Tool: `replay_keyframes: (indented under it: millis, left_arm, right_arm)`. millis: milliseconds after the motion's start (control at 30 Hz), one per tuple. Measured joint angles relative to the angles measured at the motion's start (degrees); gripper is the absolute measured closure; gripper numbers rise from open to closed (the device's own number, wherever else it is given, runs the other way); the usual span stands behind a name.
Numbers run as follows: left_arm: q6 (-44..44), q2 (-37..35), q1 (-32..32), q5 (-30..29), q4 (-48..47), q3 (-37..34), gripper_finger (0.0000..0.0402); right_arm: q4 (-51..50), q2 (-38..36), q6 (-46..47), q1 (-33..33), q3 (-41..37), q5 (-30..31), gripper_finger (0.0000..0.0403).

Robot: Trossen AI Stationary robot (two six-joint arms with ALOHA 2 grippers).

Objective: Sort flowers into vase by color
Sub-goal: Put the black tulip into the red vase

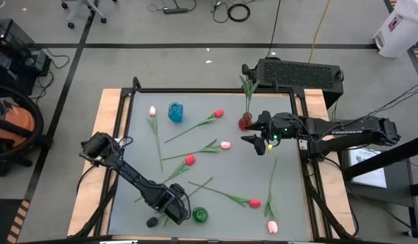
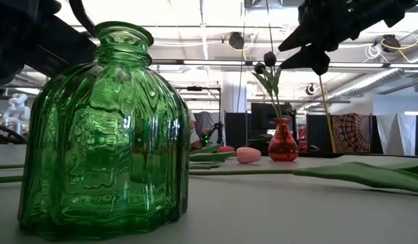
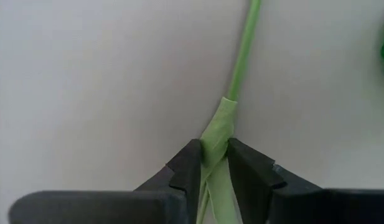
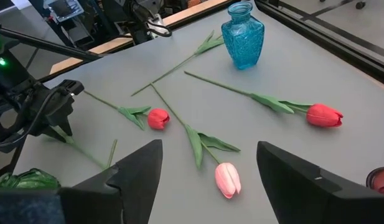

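Already, black tulips (image 1: pixel 248 84) stood in the small red glass vase (image 1: pixel 245 122) at two o'clock; six lay unsorted as the left gripper (image 3: pixel 215 163) pinched a green stem (image 3: pixel 243 56), the right gripper (image 4: pixel 207 163) spread empty.

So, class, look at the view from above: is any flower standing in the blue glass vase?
No, the blue glass vase stands empty near the table's far edge, while only the small red vase holds stems.
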Motion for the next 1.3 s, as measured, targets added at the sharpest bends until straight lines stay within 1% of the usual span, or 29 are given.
replay_keyframes:
  millis: [233,267,667,933,1067,1200,1300]
  left_arm:
    - [0.02,-0.05,0.00,-0.02,0.02,0.00,0.0390]
    - [0.02,-0.05,0.00,-0.02,0.02,0.00,0.0394]
    - [0.46,-0.07,-0.02,0.07,-0.04,0.19,0.0399]
    - [2.58,-0.07,-0.02,-0.36,-0.63,3.70,0.0400]
    - [3.89,-0.07,-0.02,-1.06,-4.87,6.35,0.0401]
    - [7.21,-0.05,0.11,-1.25,-10.32,9.40,0.0401]
    - [9.32,-0.05,0.27,-1.50,-14.61,11.81,0.0401]
  right_arm:
    - [0.00,0.00,-0.01,0.00,0.00,0.00,0.0150]
    - [0.00,0.00,-0.02,-0.01,0.00,0.00,0.0150]
    - [0.00,0.00,-0.02,0.00,0.00,0.02,0.0150]
    - [0.00,-0.01,0.22,0.00,0.00,0.02,0.0150]
    - [0.00,0.00,5.98,0.00,0.00,0.02,0.0150]
    - [0.00,0.00,13.46,0.00,0.00,0.02,0.0150]
    - [0.00,-0.02,15.24,-0.02,0.00,0.04,0.0150]
